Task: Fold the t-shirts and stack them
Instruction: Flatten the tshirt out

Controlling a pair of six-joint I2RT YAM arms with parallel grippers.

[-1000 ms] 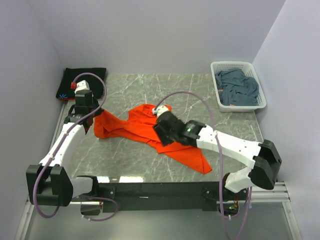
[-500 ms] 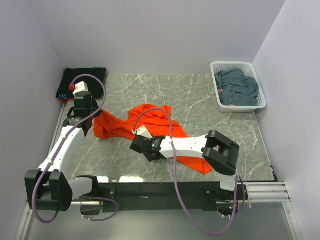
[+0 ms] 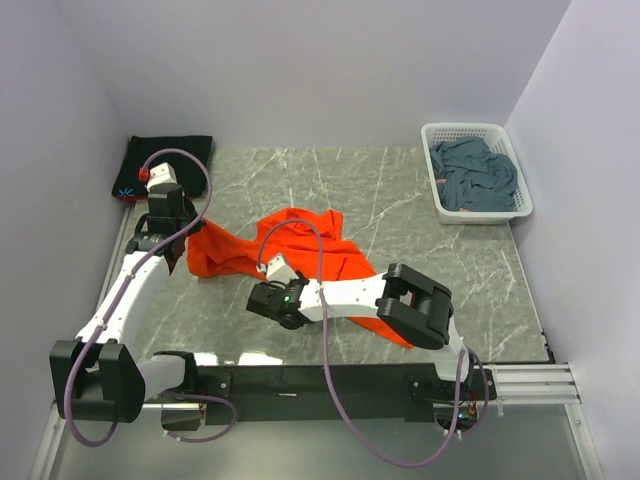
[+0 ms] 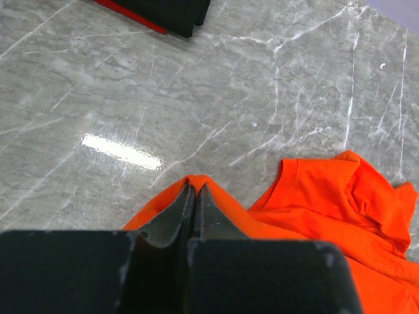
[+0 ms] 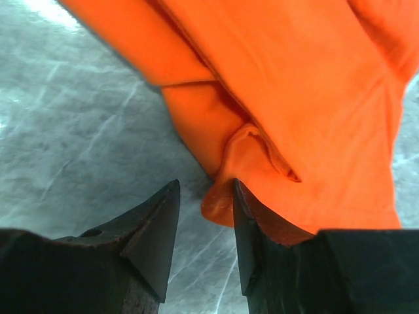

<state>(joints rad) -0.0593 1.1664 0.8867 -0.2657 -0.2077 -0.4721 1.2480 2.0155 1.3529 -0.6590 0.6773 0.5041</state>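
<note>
Operator: Containers on the grey marble-patterned table (image 3: 420, 200)?

Observer: One, a white plastic lattice basket (image 3: 466, 128) at the far right corner. A slate blue-grey t-shirt (image 3: 475, 175) lies crumpled inside and fills most of it.

Operator: Any marks or writing?

Observer: A folded black t-shirt (image 3: 165, 160) sits at the far left corner. It has a tiny light-blue mark (image 3: 124, 189) at its near left corner, too small to read. A red strip (image 4: 131, 17) shows along its near edge.

Operator: And the shirt being worked on?

Observer: A plain bright orange t-shirt (image 3: 300, 250) lies rumpled mid-table. Its long axis runs on a slant, from close to the left edge toward the near right corner. I cannot tell which way the collar points.

Operator: Grippers?

Observer: The left gripper (image 4: 194, 193) has its fingers pressed together on the shirt's left end, with orange cloth pinched into a ridge around the tips. The right gripper (image 5: 205, 186) is at the shirt's near edge with its fingers parted. A folded corner of the hem sits in the gap, touching one finger, not clamped.
</note>
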